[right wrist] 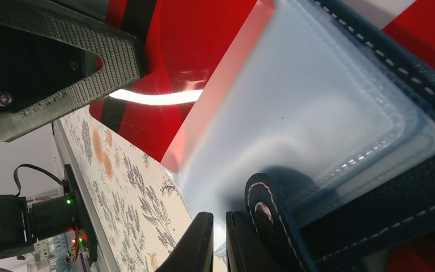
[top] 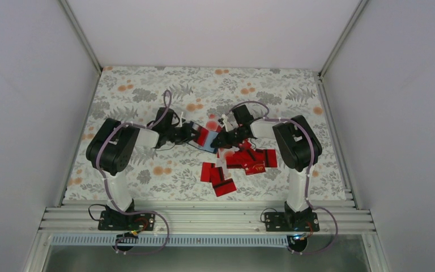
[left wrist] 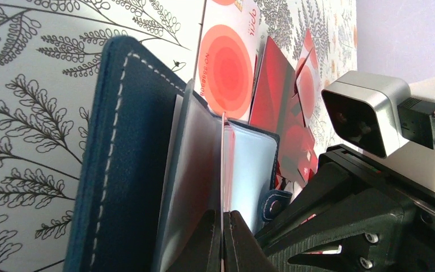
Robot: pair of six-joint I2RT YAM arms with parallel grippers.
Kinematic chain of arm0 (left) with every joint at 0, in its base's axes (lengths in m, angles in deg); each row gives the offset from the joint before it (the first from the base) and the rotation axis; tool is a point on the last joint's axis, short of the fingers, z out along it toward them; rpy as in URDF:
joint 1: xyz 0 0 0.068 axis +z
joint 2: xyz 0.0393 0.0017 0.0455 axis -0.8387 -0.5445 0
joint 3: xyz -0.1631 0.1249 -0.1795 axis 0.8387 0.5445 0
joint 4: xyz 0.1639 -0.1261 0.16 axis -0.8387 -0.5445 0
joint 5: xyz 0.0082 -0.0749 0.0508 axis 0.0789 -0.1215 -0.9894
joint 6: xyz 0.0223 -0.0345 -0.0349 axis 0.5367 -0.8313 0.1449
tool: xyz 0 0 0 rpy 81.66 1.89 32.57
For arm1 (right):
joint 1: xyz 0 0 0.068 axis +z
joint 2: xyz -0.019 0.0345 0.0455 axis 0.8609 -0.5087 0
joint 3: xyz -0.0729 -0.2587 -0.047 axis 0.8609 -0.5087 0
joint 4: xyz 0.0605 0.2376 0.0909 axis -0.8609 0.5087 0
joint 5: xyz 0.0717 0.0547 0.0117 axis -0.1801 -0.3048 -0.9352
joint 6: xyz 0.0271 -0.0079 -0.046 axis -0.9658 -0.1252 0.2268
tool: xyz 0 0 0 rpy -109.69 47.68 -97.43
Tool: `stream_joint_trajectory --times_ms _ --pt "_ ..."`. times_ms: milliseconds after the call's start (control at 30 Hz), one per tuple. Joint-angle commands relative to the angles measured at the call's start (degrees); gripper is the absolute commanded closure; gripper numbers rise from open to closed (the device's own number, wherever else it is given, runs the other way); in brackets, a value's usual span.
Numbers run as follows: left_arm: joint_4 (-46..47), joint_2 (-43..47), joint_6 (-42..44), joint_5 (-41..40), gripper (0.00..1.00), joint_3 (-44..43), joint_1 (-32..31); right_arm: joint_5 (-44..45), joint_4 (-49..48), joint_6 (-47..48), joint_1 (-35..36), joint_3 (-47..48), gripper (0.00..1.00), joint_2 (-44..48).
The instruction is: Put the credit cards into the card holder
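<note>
We get soft, even light from overhead in the top view: the floral table is bright, and the arms cast only faint shadows. In the right wrist view a white streak of glare crosses a red credit card, and the clear sleeve of the card holder looks milky. The far background there goes soft.

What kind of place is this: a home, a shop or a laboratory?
Most likely a laboratory test booth. Plain white panels in aluminium framing close in a floral-clothed table, and a left arm and a right arm are bolted to a metal rail at its near edge.
</note>
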Motion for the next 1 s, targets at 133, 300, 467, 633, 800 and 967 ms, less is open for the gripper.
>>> stream_joint_trajectory --times_ms 133,300,467,633,800,967 --pt "0.31 -1.74 1.01 -0.66 0.98 0.19 -1.99 3.68 6.34 1.06 0.17 -0.74 0.91 -2.23" --pt "-3.23 -2.68 2.22 -1.82 0.98 -1.96 -2.5 3.5 9.37 2.23 0.08 2.59 0.85 -0.53" --pt "-7.65 -2.66 3.3 -3.14 0.98 -4.65 -2.6 4.38 13.22 3.08 0.04 5.63 0.67 2.44" --pt "-9.96 -2.12 4.14 -3.77 0.98 -5.59 -2.6 6.68 12.4 0.74 0.09 0.84 0.64 7.37" --pt "-9.92 -2.3 4.45 -3.22 0.98 -5.33 -2.69 10.46 10.03 -2.26 0.04 -3.54 0.65 9.64" --pt "-9.62 -2.83 4.28 -2.62 0.98 -5.7 -2.97 12.88 7.61 -4.28 0.07 -4.96 0.7 8.93"
